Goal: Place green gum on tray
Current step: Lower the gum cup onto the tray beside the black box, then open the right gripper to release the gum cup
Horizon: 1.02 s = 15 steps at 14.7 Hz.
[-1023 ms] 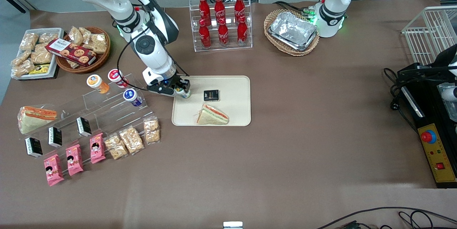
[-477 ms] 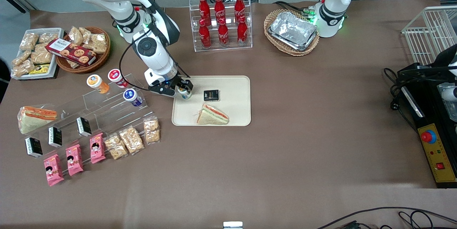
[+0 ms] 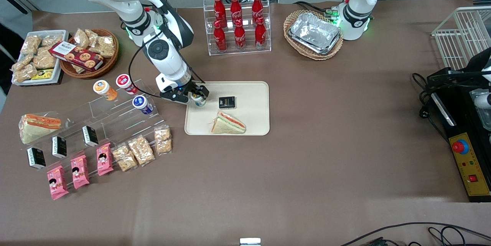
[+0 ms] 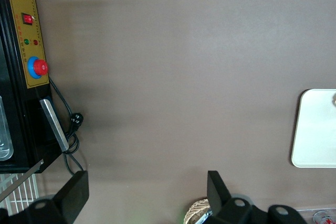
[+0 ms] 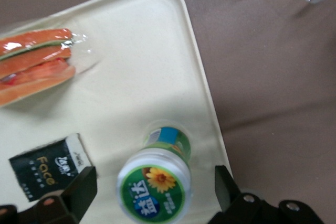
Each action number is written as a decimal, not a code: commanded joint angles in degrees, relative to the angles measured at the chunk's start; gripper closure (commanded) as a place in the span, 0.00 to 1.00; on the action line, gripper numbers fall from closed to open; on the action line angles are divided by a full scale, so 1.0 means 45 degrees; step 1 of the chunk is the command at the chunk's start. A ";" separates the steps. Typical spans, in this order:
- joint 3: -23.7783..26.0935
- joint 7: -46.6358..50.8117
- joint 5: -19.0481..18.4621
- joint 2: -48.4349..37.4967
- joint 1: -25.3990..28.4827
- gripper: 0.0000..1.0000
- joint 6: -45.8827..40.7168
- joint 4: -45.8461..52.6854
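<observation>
The green gum, a small bottle with a white lid and green label, stands upright on the cream tray near the tray's corner closest to the working arm's base. It also shows in the right wrist view, on the tray. My right gripper hovers over the bottle and is open. In the right wrist view the gripper has one dark finger on each side of the lid, with a gap to each.
On the tray lie a black packet beside the gum and a wrapped sandwich nearer the front camera. A clear stepped rack with orange, red and blue bottles stands toward the working arm's end. A cola bottle rack stands farther back.
The gripper's fingers have spread apart from the green gum, which now stands free on the tray. The arm has shifted slightly.
</observation>
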 commanded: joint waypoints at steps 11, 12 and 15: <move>-0.0313 -0.0042 0.0309 -0.1665 -0.0474 0.00 -1.1056 0.7347; -0.0295 -0.0177 0.0367 -0.1626 -0.0746 0.00 -1.2132 0.8286; -0.0547 -0.2221 0.0192 -0.1703 -0.0905 0.00 -1.4227 1.0613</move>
